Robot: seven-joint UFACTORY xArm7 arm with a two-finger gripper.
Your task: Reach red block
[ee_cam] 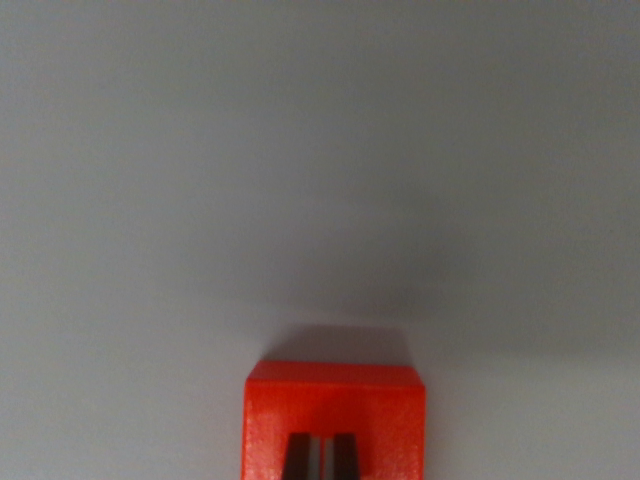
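Dark fingertips of the gripper show at six o'clock, two tapered tips with only a thin pale slit between them, so nearly closed and holding nothing. They hang directly over the red block, which sits at the bottom centre on the grey tabletop, its shadow cast toward twelve. Such centring suggests the reach is nearly complete. The block's edges run square to the frame; its long axis cannot be told, since it is cut off below.

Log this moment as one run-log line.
view: wrist | target: red block bottom centre, on grey surface | hand: tips over block, state unclear
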